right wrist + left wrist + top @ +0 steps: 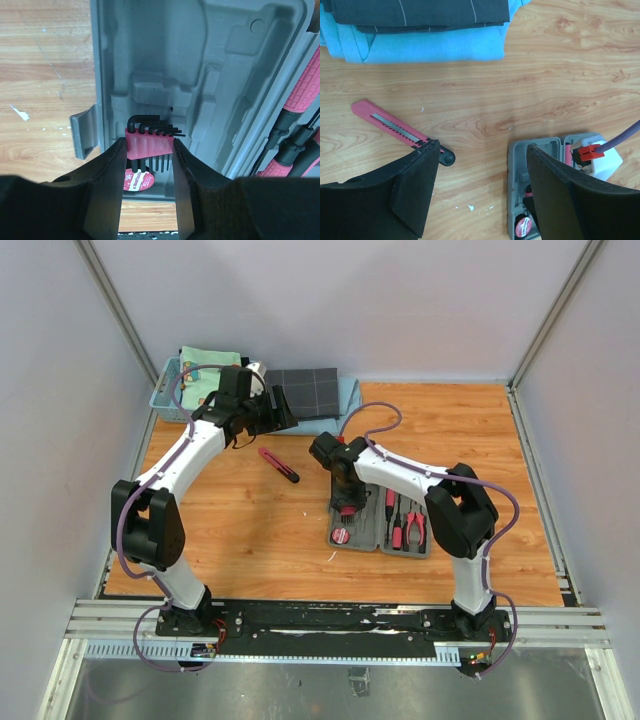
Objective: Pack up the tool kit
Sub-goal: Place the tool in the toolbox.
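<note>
The grey tool kit case [362,532] lies open on the wooden table. Its right half holds pink-handled pliers [414,527] and screwdrivers [303,82]. My right gripper [149,147] hangs over the left half [165,50], shut on a pink holder of black hex keys [150,144]. A round tape [137,180] sits in its slot below. The pink knife [279,464] lies on the bare wood left of the case, also visible in the left wrist view [385,122]. My left gripper [483,146] stands open and empty, high above the table at the back left [275,418].
A dark checked folded cloth [305,390] rests on a light blue towel [430,45] at the back. A light blue basket [170,392] with fabric stands at the back left corner. Grey walls enclose the table on three sides.
</note>
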Available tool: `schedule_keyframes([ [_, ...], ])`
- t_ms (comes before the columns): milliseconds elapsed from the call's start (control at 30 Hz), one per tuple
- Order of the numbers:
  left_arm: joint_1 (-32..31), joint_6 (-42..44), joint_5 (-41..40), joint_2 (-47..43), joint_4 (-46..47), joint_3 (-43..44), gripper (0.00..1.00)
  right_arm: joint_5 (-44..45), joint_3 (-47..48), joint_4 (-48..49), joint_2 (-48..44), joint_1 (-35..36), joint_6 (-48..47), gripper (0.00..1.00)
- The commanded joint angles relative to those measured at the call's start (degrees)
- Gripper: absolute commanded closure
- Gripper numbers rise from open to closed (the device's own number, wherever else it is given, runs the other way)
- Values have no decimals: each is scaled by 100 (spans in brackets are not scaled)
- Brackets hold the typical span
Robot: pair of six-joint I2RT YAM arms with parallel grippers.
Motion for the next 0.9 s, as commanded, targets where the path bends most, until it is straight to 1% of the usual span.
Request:
schedule_keyframes([
  [0,38,-38,111,47,88,86,26,34,-193,137,-204,73,221,84],
  [433,43,-14,107,8,49,73,26,-293,-106,397,23,89,363,84],
  [600,37,5,108,10,50,76,26,-410,-220,447,24,84,454,83],
  [667,43,14,111,9,53,66,26,-479,-260,483,199,82,500,83],
  [867,41,19,111,8,58,64,26,-555,-297,501,307,64,572,83],
])
